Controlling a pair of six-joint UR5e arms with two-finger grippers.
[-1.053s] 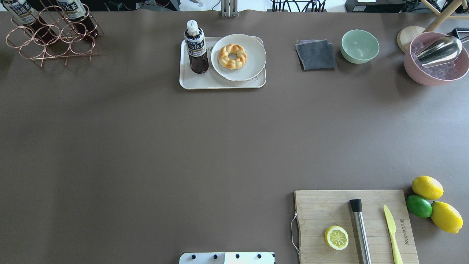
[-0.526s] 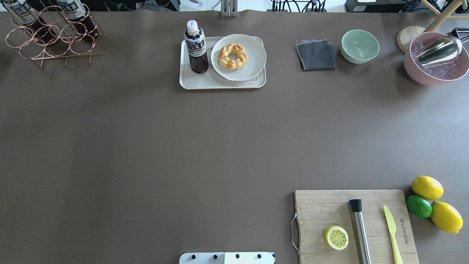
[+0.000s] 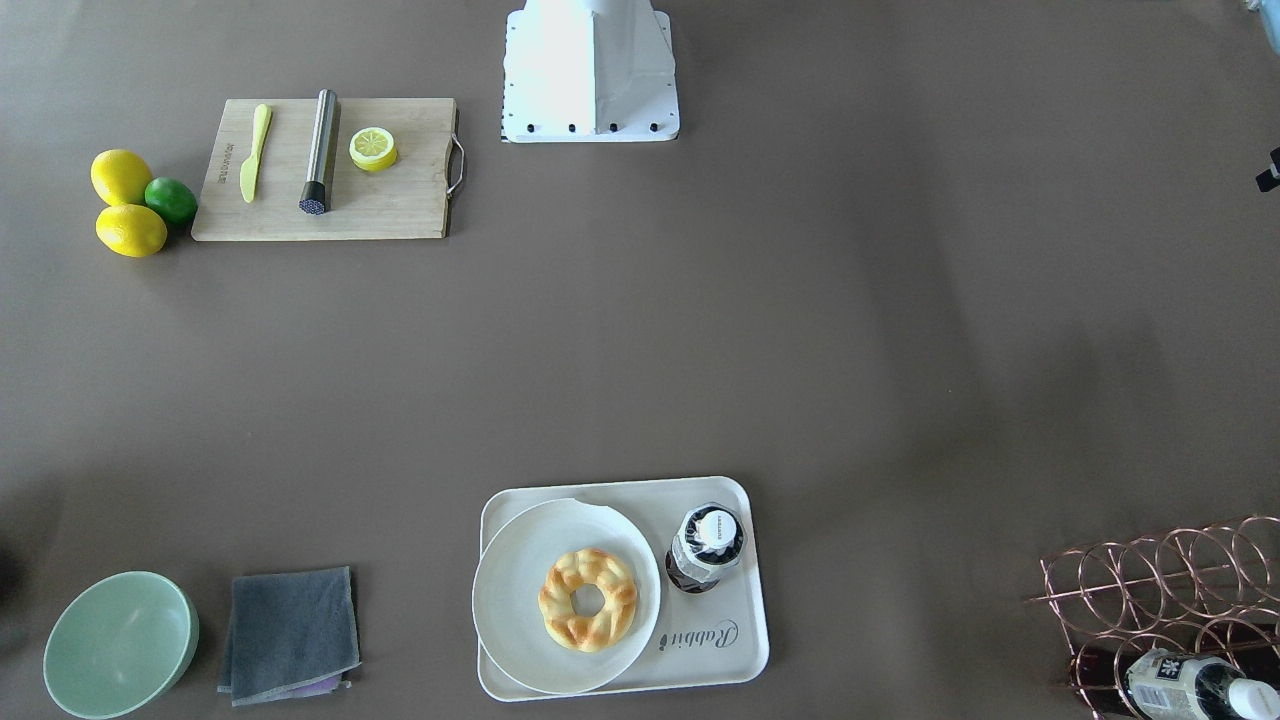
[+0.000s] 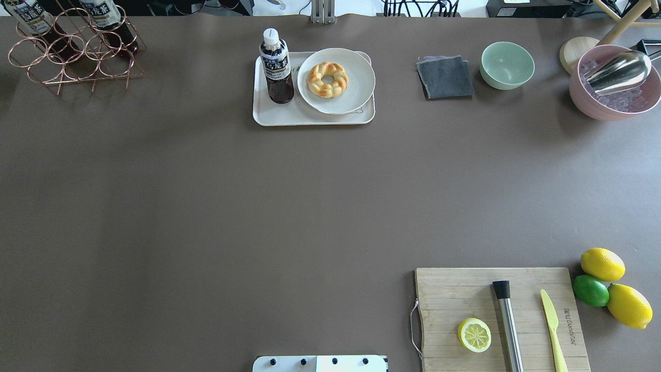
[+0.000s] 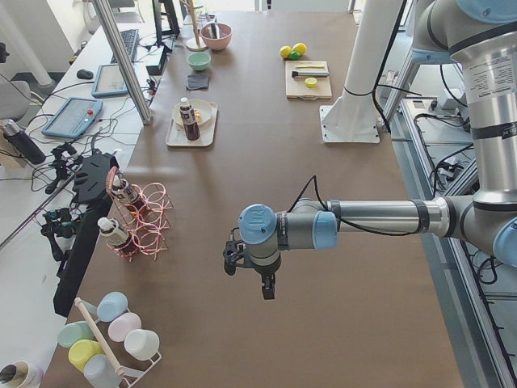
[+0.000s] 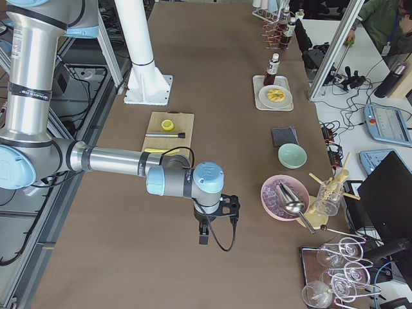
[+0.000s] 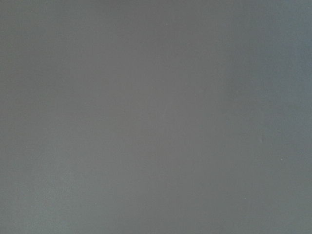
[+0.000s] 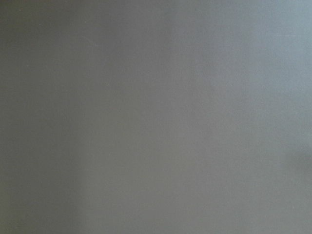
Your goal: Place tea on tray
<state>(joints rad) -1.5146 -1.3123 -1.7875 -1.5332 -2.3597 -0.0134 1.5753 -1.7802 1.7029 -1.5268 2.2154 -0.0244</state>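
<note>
Left arm: We see it in the left side view, big and near, and a sliver of it at the front view's right edge. Its forearm lies level over the table's end. The left gripper (image 5: 268, 287) points down at the brown table (image 4: 258, 206).
Left jaws: We cannot tell if they are wide or narrow.
Right arm: We see it only in the right side view. Its forearm lies level too, and the right gripper (image 6: 203, 233) hangs down over the table.
Right jaws: We cannot tell here either.
Wrist views: Both show only a flat grey-brown surface.
Near edge: The white robot base (image 4: 320, 363) sits in the middle. The cutting board (image 4: 449, 289) lies on the robot's right, at the edge. On it are a half lemon (image 4: 474, 335), a metal stick (image 4: 508, 325) and a yellow knife (image 4: 552, 323).
Middle: A wide stretch of brown table top lies between the board and the tray.
Tea: The tea (image 4: 276, 67) stands upright on the left part of the tray (image 4: 289, 116), just beside the plate (image 4: 356, 67) with the doughnut (image 4: 327, 79).
Tray: It sits near the far edge.
Front view: Here we see the tea's white cap from above and the word "Rabbit". The overhead view shows the label's side.
Far left corner: A copper rack (image 4: 72, 57) holds two more bottles (image 4: 106, 13), well apart from the tray.
Far right: A grey cloth (image 4: 445, 77), a green bowl (image 4: 507, 64) and a pink bowl (image 4: 583, 98) sit in a row.
</note>
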